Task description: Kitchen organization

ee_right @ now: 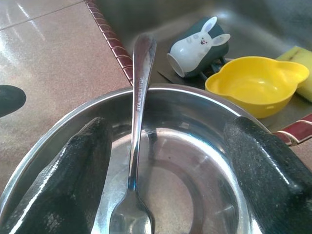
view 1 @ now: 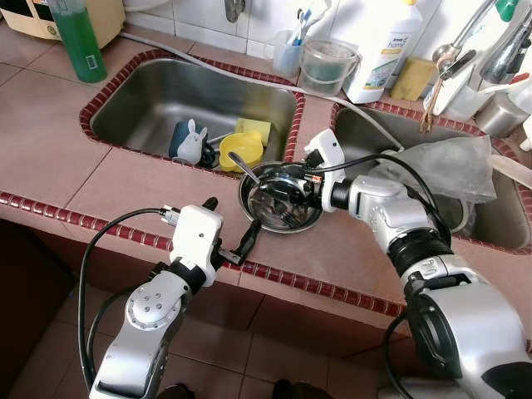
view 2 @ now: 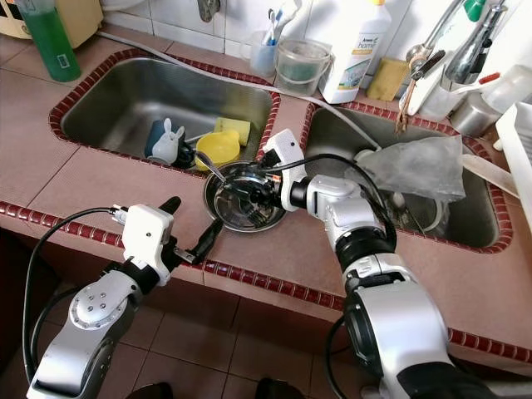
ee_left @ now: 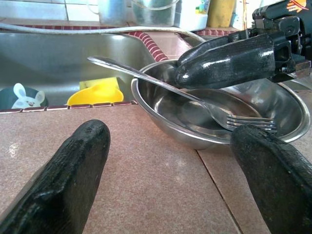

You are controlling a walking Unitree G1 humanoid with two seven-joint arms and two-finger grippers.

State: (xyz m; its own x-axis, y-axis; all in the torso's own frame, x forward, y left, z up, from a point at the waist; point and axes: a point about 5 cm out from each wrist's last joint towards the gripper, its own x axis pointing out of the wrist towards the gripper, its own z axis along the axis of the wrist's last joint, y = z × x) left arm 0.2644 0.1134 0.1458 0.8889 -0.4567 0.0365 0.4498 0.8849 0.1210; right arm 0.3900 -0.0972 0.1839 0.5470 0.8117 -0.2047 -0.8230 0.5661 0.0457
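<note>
Right gripper (ee_right: 165, 170) is spread wide, its rough black fingers (ee_right: 73, 170) down inside the shiny round steel bowl (view 1: 281, 198), either side of a stainless fork (ee_right: 135, 141) but not gripping it. Fork's tines sit on the bowl's bottom, its long smooth handle leaning over the rim toward the sink (view 1: 150, 100). Left gripper (view 1: 229, 229), also wide open, hovers over the matte tile counter (view 1: 125, 179) just beside the bowl. Behind the bowl, down in the sink: a glossy yellow plastic bowl (view 1: 242, 150) and a bunny mug (view 1: 189, 141).

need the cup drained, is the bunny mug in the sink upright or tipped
Tipped: the dark green bunny-faced mug lies on its side in the steel sink.
</note>
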